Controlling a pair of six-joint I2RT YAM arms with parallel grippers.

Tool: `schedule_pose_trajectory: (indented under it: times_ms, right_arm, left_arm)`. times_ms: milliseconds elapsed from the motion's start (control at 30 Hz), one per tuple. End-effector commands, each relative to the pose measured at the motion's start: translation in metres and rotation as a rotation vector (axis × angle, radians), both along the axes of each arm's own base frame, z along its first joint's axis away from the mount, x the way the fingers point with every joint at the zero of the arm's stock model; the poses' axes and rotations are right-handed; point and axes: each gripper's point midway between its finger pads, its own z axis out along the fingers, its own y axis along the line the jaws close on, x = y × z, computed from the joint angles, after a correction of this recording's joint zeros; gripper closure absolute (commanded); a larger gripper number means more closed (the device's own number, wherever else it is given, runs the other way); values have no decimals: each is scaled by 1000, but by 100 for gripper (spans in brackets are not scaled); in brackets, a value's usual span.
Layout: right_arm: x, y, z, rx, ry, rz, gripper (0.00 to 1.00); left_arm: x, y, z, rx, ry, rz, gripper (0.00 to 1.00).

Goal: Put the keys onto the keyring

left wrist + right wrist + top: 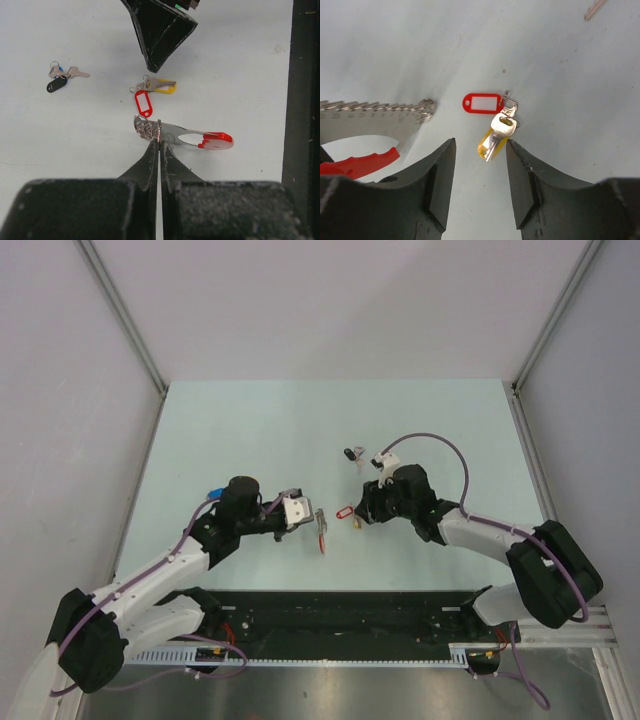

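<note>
right hand (pixel 480 144) spread | yellow-tag key (pixel 496 136) below fingertips (pixel 440 170) | red tag (pixel 481 103) beyond

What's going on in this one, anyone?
The left gripper has its jaws shut on the keyring, pinching it near the grey scalloped end. The right gripper is open, its jaws still short of the yellow-tagged key, which lies on the table beside a red tag. It has not closed on the key yet. A black-tagged bunch lies apart, untouched.

The yellow-tagged key (pixel 499 129) lies on the table beyond the spread fingers of the right gripper (pixel 480 145), with the keyring (pixel 375 114) close on one side and bare table (pixel 570 75) on the other.
</note>
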Motion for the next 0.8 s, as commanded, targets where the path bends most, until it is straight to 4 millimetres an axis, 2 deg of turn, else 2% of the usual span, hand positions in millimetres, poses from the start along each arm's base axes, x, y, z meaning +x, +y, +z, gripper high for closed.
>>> schedule_pose_trajectory:
  times_ms: [0, 67, 400, 600, 700, 733, 767]
  right_arm:
    - [21, 0, -3, 5, 2, -52, 52]
    - [25, -3, -10, 8, 19, -62, 52]
    - [36, 8, -29, 29, 52, -27, 55]
    - [43, 6, -30, -14, 25, 27, 55]
    - [40, 4, -29, -57, 17, 95, 55]
    - [44, 5, -23, -61, 2, 113, 55]
    - [40, 2, -27, -100, 8, 151, 55]
  left_arm:
    - [1, 1, 0, 15, 29, 15, 100]
    - [1, 1, 0, 14, 29, 16, 100]
    - [2, 0, -2, 20, 46, 17, 100]
    - [2, -1, 0, 18, 49, 15, 99]
    - [1, 0, -2, 22, 55, 15, 100]
    - [1, -1, -1, 22, 55, 12, 100]
    - [1, -1, -1, 21, 54, 13, 100]
